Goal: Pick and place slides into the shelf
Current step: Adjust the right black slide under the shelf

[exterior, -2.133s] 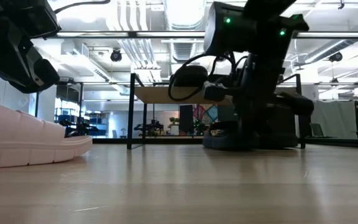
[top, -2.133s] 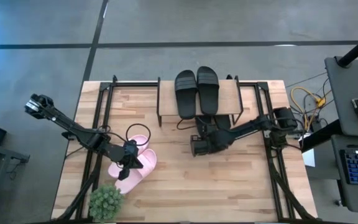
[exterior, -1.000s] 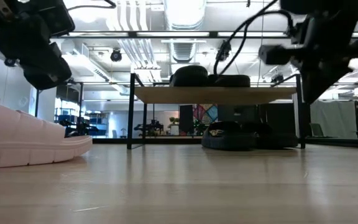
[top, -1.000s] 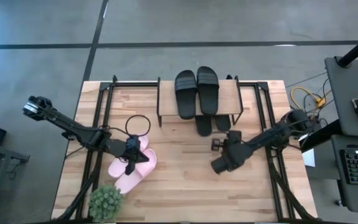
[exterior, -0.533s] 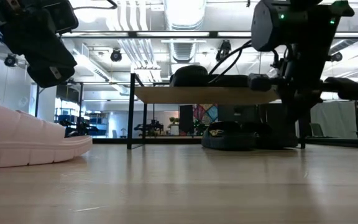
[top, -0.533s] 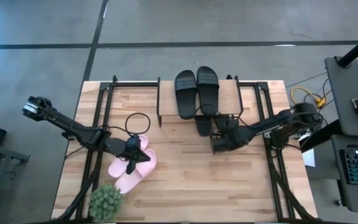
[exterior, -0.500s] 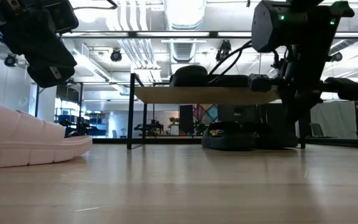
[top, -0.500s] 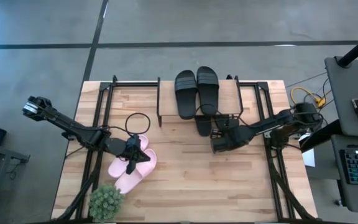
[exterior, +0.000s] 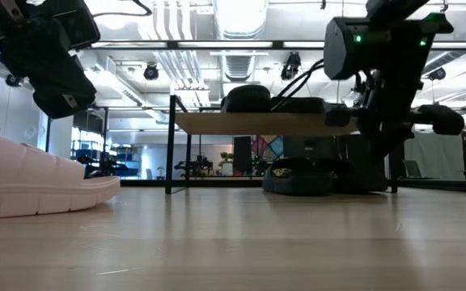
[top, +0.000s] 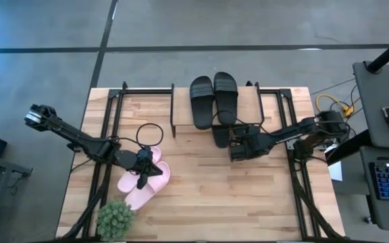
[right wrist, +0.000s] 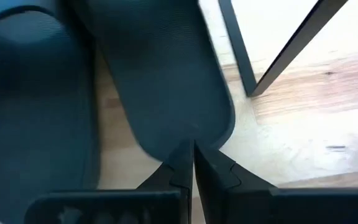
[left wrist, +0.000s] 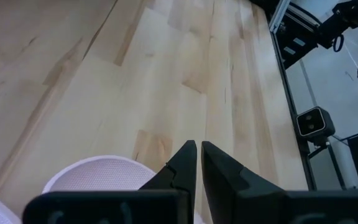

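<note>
Two black slides (top: 213, 98) lie on the shelf's top board (top: 250, 106). Two more black slides (top: 220, 137) lie on the table under it, heels sticking out toward the near edge. Two pale pink slides (top: 145, 182) lie soles down at the near left, also showing in the low view (exterior: 39, 184). My left gripper (left wrist: 197, 146) is shut and hovers just above the pink slides (left wrist: 98, 175). My right gripper (right wrist: 193, 144) is shut, its tips at the heel of the right-hand black slide (right wrist: 160, 74) under the shelf. My right gripper's shut fingertips stand at the heel rim (right wrist: 194, 132) of the right-hand black slide under the shelf, coming from the table's right side. The slide lies flat on the table. I cannot tell whether the tips touch it.
A small green plant (top: 115, 217) stands at the near left corner. A black cable loop (top: 149, 137) hangs in the air from my left arm. The shelf's thin black leg (right wrist: 278, 56) stands just right of the black slide. Metal frames run along both table sides.
My right gripper has gone to the right and a little up, along the heels of the black slides under the shelf. My left gripper has stayed above the pink slides. No slide has moved.
</note>
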Robot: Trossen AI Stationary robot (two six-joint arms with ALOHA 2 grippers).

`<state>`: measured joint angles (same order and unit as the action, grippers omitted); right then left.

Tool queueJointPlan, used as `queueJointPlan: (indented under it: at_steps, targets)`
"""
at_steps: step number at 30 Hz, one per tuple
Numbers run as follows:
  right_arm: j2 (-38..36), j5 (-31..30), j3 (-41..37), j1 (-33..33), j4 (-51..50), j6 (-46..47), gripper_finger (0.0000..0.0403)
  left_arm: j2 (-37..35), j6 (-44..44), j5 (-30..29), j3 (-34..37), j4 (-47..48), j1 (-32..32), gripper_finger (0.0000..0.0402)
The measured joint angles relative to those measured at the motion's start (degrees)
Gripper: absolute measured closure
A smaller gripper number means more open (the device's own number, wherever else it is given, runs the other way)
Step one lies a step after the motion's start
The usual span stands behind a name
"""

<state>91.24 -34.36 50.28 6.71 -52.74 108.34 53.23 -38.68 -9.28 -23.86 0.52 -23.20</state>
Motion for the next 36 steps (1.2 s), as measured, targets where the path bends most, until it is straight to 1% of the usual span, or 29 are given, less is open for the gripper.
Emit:
queueJointPlan:
  at_steps: [9,12,16,24,29,33,36]
  targets:
    - [4.2,0.9,-1.2,-1.1,6.2,-1.4,0.0394,0.0,0.0,0.0,0.1,0.0,0.0,0.0391]
    - [5.2,0.9,-1.2,-1.1,10.3,-4.2,0.0394,0.0,0.0,0.0,0.1,0.0,0.0,0.0391]
    - [5.4,0.9,-0.8,-1.1,11.5,-6.3,0.0394,0.0,-0.1,0.1,0.1,0.0,0.0,0.0391]
    - [3.6,0.0,-0.2,-0.4,7.1,-5.2,0.0394,0.0,-0.2,0.1,0.2,0.0,0.0,0.0391]
    - [2.9,-0.5,3.6,1.3,0.3,-6.2,0.0394,0.0,-0.1,0.1,0.2,0.0,0.0,0.0391]
    - [2.9,-1.2,7.7,3.3,-6.1,-5.1,0.0394,0.0,0.0,0.1,0.2,0.0,0.0,0.0391]
    - [2.8,0.2,10.0,5.0,-6.7,-5.3,0.0394,0.0,0.0,0.1,0.3,0.0,0.0,0.0391]
